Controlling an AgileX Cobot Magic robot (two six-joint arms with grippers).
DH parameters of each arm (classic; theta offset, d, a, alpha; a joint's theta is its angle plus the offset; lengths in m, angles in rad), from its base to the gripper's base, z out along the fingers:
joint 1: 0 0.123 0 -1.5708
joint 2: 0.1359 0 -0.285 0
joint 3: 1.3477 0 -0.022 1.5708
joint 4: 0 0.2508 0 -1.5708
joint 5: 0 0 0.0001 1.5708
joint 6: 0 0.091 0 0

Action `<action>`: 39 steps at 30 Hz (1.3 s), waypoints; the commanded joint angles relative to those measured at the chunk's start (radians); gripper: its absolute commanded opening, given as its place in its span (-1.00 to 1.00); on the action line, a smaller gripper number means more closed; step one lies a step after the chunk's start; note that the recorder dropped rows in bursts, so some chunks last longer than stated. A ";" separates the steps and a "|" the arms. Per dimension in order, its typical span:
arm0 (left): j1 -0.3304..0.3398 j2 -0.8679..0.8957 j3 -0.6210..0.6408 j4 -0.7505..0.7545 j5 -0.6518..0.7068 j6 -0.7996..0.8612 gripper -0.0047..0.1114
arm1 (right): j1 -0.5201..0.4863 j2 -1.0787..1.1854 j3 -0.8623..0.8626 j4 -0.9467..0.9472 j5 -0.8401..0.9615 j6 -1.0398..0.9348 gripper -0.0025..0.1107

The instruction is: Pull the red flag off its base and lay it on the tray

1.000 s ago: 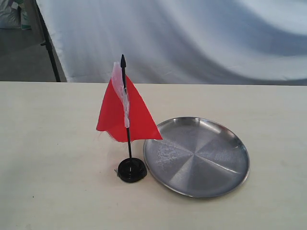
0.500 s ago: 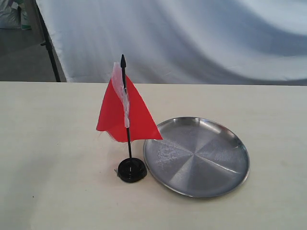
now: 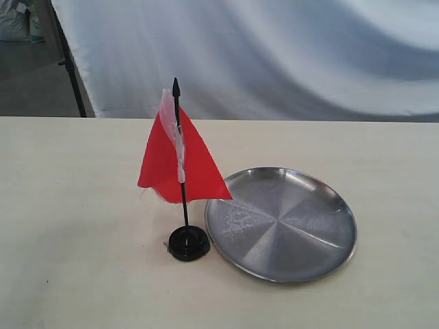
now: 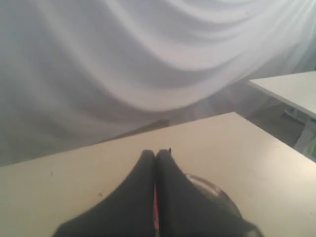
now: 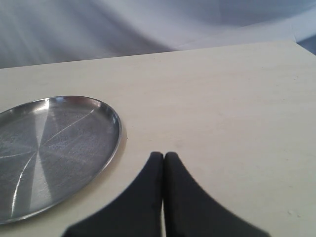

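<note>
Red cloth flag [image 3: 197, 170] upright in black disc base [image 3: 188, 242], just beside round steel tray [image 3: 288, 226]. Left tool [image 4: 156, 154], right tool [image 5: 163, 156] clenched, empty.

left gripper [image 4: 156, 154]: two matte black fingers [image 4: 131, 202], broad at the root, outer edges curving in to narrow rounded tips. flat inner faces meet in a straight seam. surface reads plain; root end is blurred close to the lens, so finer detail can't be made out. right gripper [image 5: 163, 156]: same build, black fingers [image 5: 190, 205], same flared-to-slim profile, tips slightly rounder and in sharper focus.
</note>
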 commanded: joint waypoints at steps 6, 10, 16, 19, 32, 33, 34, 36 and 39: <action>-0.038 0.088 0.119 -0.041 -0.115 0.126 -0.92 | -0.003 -0.004 -0.003 0.005 -0.007 -0.003 -0.96; -0.153 0.139 0.175 -0.071 -0.245 0.194 -0.92 | -0.003 -0.004 -0.003 0.005 -0.007 -0.003 -0.96; -0.515 0.335 0.211 -0.071 -0.601 0.227 -0.92 | -0.003 -0.004 -0.003 0.005 -0.007 -0.003 -0.96; -0.728 0.507 0.211 -0.071 -0.828 0.227 -0.92 | -0.003 -0.004 -0.003 0.005 -0.007 -0.003 -0.96; -0.893 0.861 0.211 0.047 -1.207 -0.111 -0.92 | -0.003 -0.004 -0.003 0.005 -0.007 -0.003 -0.96; -0.893 0.872 0.211 0.103 -1.209 -0.167 -0.91 | -0.003 -0.004 -0.003 0.005 -0.007 -0.003 -0.96; -0.893 0.884 0.211 0.156 -1.213 -0.230 -0.91 | -0.003 -0.004 -0.003 0.005 -0.007 -0.003 -0.96; -0.893 0.907 0.209 0.294 -1.221 -0.380 -0.91 | -0.003 -0.004 -0.003 0.005 -0.007 -0.003 -0.96; -0.893 0.939 0.200 0.421 -1.256 -0.548 -0.91 | -0.003 -0.004 -0.003 0.005 -0.007 -0.003 -0.96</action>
